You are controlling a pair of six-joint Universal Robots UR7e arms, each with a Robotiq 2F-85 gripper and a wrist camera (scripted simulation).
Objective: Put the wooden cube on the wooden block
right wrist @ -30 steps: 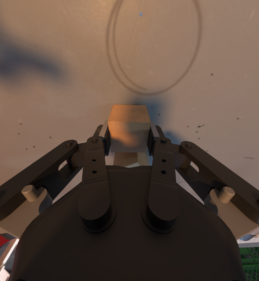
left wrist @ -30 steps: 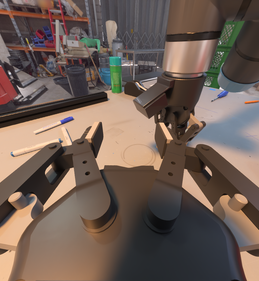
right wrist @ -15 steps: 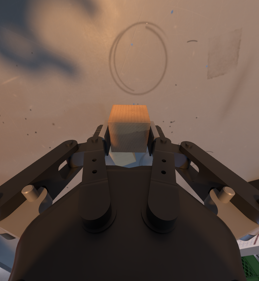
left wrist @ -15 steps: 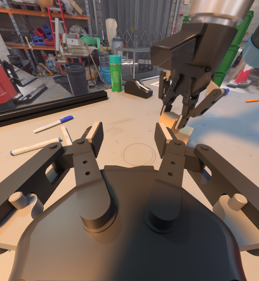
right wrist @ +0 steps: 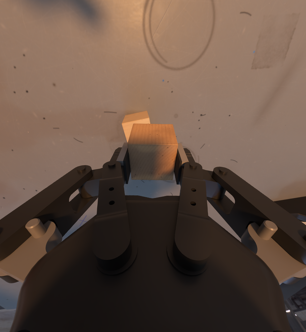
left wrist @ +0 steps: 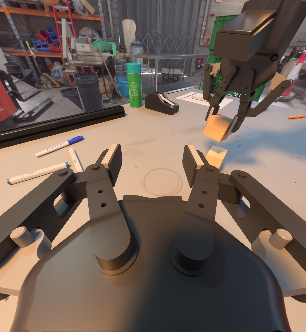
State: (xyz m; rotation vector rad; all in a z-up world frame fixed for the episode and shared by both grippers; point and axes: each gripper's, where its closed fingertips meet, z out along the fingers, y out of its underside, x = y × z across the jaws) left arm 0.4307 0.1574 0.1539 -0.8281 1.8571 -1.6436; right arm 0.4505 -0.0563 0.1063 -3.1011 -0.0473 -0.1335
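My right gripper (right wrist: 152, 161) is shut on the wooden cube (right wrist: 152, 152) and holds it in the air above the table. In the left wrist view the right gripper (left wrist: 222, 122) hangs at the upper right with the tilted cube (left wrist: 216, 128) between its fingers. The paler wooden block (left wrist: 216, 156) lies on the table below and slightly nearer than the cube, partly hidden by my left gripper's right finger. In the right wrist view the block (right wrist: 136, 119) peeks out beyond the cube. My left gripper (left wrist: 152, 161) is open and empty, low over the table.
Three markers (left wrist: 59, 145) lie at the left. A green spray can (left wrist: 134, 86), a black tape dispenser (left wrist: 160, 103) and a paper sheet (left wrist: 202, 99) stand at the back. An orange screwdriver (left wrist: 297, 116) lies far right. A black rail (left wrist: 55, 125) edges the table.
My right gripper has risen from the table with the cube and pulled back to the right. The block, earlier under the cube, now shows beyond it. My left gripper has moved slightly.
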